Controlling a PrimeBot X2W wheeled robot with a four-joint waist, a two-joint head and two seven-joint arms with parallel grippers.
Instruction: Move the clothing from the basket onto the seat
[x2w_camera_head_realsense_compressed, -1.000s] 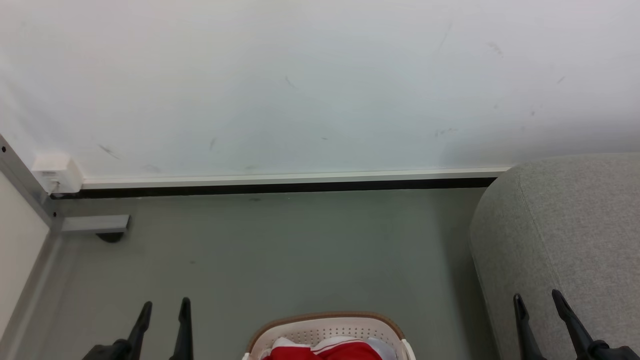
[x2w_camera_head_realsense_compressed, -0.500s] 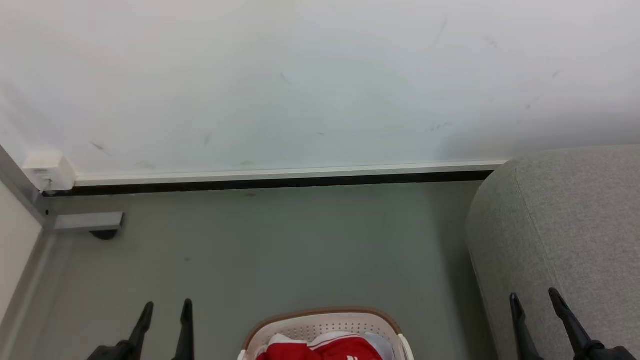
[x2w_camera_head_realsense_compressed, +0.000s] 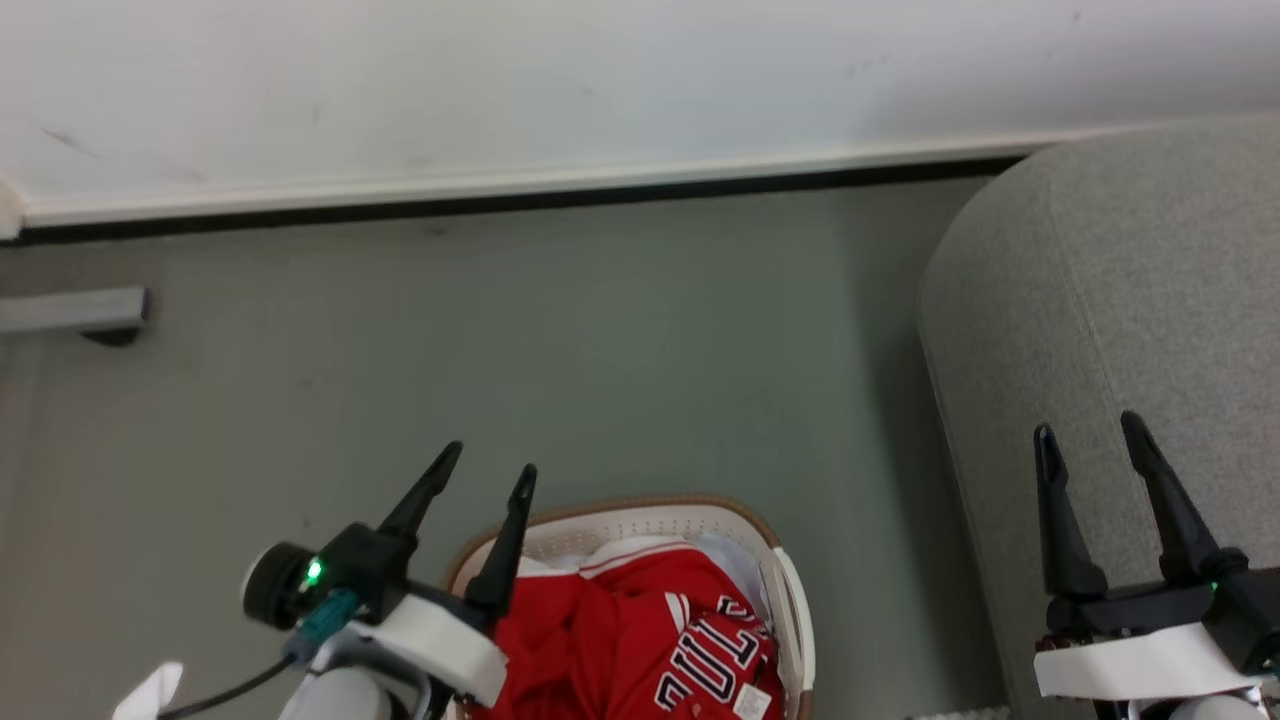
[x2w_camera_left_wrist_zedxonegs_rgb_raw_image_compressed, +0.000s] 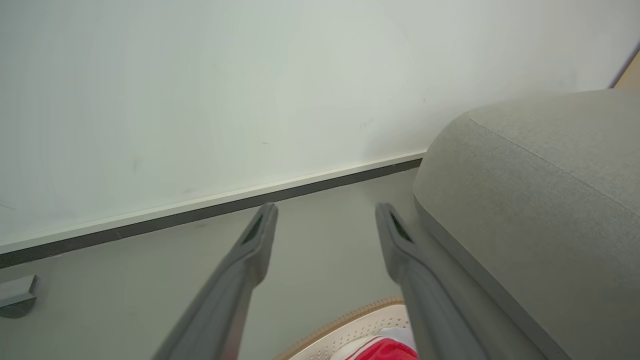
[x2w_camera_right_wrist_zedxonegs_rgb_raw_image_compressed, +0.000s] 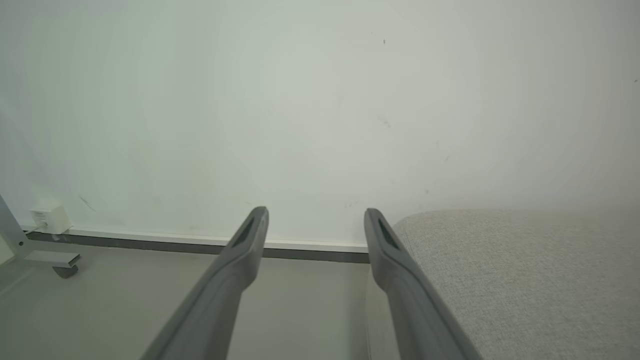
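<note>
Left gripper: fingers spread, nothing between them; it sat at 7 o'clock in the head view, tips aimed toward 1 o'clock.
Left gripper, wrist view: the two fingers stood apart over bare floor, with the basket's edge and a slip of red at 6 o'clock.
Left gripper against basket: its inner finger crossed the rim on the basket's 9 o'clock side; whether it touched could not be told.
Right gripper: fingers spread and empty, at 4 o'clock in the head view, in front of the seat's near side.
Right gripper, wrist view: open fingers pointed at the wall, the seat at 4 o'clock.
Clothing: the red jersey lay crumpled inside the basket at 6 o'clock, white trim showing.
Lettering: black-and-white block letters faced up, toward the basket's 4 o'clock side.
Label: small and white, just below the lettering.
Pale cloth: tucked behind the jersey near the basket's 1 o'clock wall.
Basket: white perforated walls with a brown rim, standing on the floor.
Seat: grey, rounded, at 3 o'clock, near the basket but apart from it.
Floor: grey-green, between basket and wall.
Wall: white and scuffed, at 12 o'clock.
</note>
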